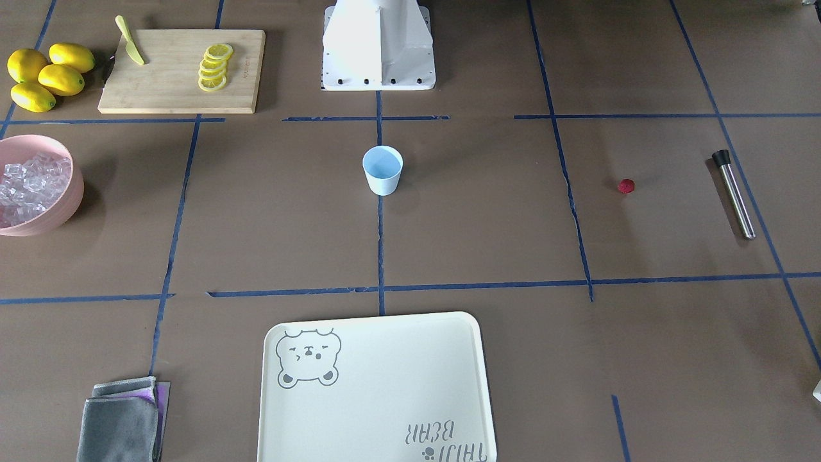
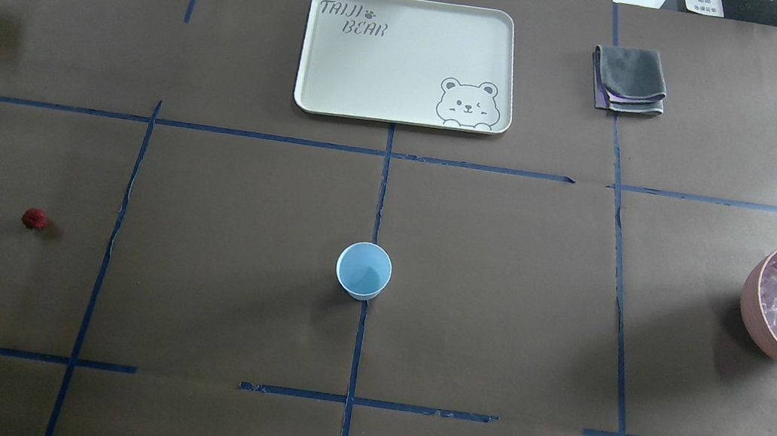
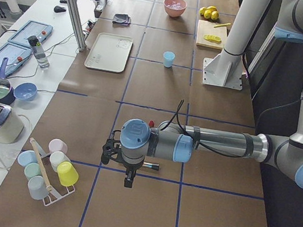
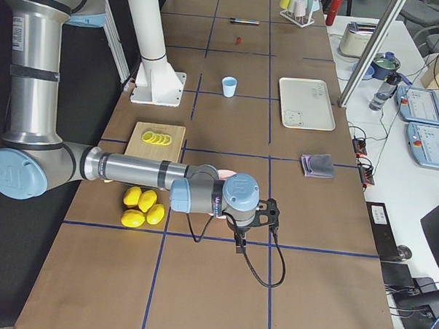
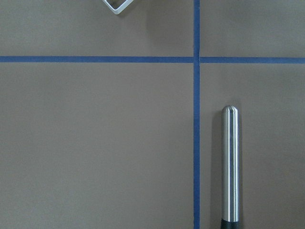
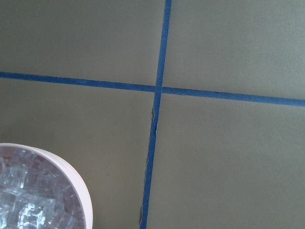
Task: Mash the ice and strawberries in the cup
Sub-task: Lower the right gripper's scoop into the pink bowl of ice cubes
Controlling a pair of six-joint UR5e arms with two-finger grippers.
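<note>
I cannot tell how the jaws stand on either arm. The left gripper [image 3: 108,153] shows only from the table's left end and the right gripper [image 4: 273,211] only from its right end, and neither wrist camera catches its own fingers.

The left gripper hangs above the table [image 2: 498,302] near its left end. The steel muddler [image 5: 230,164] lies flat below it, beside a tape line, black end [image 1: 721,157] toward the robot. The strawberry [image 1: 626,186] sits on the bare table near the muddler, on the side toward the middle.

The right gripper hangs near the right end. My right wrist view catches the pink bowl [image 2: 753,300] in its lower-left corner, heaped with the ice [image 6: 28,200]. The bowl sits well in from the table's right edge.

The cup [image 2: 364,270] stands upright at the middle of the table on the centre tape line, well apart from both grippers, the berry and the bowl.

A cutting board [image 1: 173,77] with lemon slices [image 1: 215,67] and a knife [image 1: 130,42] lies on the robot's side, right of the middle, whole lemons [image 1: 48,77] beside it. A bear tray [image 2: 348,75] and a folded cloth [image 2: 629,77] lie along the operators' edge.
</note>
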